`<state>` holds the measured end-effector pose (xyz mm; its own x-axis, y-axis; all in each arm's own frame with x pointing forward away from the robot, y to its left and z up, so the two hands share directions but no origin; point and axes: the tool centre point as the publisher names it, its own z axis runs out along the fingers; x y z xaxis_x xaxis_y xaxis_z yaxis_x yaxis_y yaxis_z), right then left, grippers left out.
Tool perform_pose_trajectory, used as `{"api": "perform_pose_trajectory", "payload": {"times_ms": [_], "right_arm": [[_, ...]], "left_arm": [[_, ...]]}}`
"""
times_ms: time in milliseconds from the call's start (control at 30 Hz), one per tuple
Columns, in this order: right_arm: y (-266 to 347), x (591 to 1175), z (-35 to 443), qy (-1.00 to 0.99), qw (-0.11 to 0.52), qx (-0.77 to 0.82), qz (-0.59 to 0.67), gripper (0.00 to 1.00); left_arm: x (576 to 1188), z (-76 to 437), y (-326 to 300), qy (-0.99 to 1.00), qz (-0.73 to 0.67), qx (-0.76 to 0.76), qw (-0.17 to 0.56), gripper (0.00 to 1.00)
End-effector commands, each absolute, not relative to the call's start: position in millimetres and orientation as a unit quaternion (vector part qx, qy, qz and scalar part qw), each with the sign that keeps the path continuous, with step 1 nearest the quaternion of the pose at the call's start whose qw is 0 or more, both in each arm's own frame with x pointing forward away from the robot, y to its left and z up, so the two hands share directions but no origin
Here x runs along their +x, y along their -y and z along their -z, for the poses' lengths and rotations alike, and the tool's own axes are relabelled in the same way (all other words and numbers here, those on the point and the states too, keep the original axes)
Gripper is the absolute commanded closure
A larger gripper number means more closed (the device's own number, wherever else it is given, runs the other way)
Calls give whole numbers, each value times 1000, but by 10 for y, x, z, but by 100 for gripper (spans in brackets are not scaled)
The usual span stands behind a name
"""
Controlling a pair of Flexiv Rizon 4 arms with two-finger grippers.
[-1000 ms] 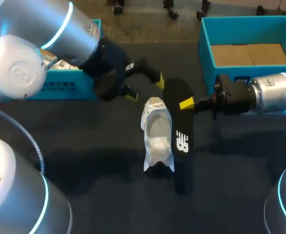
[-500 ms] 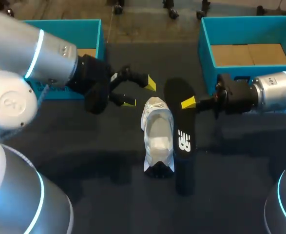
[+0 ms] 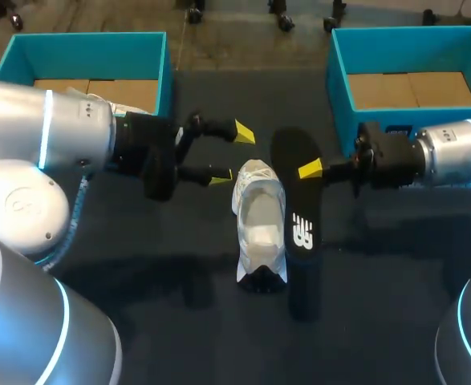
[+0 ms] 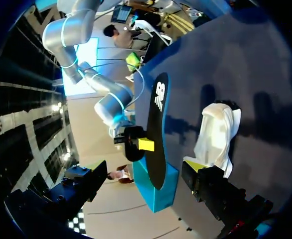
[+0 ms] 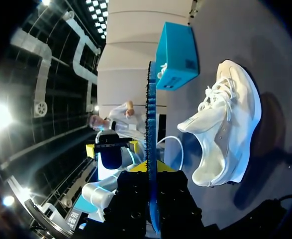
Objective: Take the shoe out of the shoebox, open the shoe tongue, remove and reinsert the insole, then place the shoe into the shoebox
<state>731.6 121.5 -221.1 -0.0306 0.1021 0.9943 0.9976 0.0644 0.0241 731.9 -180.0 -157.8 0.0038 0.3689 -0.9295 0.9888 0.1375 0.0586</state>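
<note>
Head view first: the shoe point(image 3: 261, 224) is out of its box, white, mouth up, lying on the tabletop point(image 3: 139, 265) between the left box point(image 3: 91, 40) and the right box point(image 3: 337, 80). Right beside it hangs the black insole point(image 3: 298, 228), pinched near its far end by the right hand point(image 3: 310, 169). That hand is clenched on it, one yellow tip on the top face. My read is that the insole has been removed and is held lengthwise along the shoe so it can be fed back in.

The left hand point(image 3: 233, 154) sits at the shoe's far end, released, fingers wide, gripping nothing, with one tip just beside the shoe. It looks placed to steady the shoe or hold the tongue back during reinsertion, but that's a guess.

Right wrist view shows the insole edge-on between that hand's fingers, so the grip is across its thickness.

Now the blind spots. In the head view the right hand's lower finger is hidden under the insole. The shoe's inside is too pale to read, so I can't say whether the tongue is fully open. Whether the insole's near end touches the tabletop is also unclear. Left wrist view shows both left fingers, each with some yellow at its tip, and the right hand's yellow tip on the insole. Something white peeks from the left box behind the left arm, too cut off to name.
</note>
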Motion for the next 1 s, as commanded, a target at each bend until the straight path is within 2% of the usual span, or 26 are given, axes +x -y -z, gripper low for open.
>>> {"api": "perform_pose_trajectory", "payload": {"times_ms": [33,400,1000], "right_arm": [[-1223,7284,2203,546,478,-506,467,100],[-1213,7301,2159,547,469,-511,468,100],[-1216,7353,2193,531,492,-504,472,100]], "left_arm": [[7299,1653,1773,-595,379,532,468,0],[7350,1829,1760,-547,413,516,514,0],[7414,1867,1794,-539,413,519,519,0]]}}
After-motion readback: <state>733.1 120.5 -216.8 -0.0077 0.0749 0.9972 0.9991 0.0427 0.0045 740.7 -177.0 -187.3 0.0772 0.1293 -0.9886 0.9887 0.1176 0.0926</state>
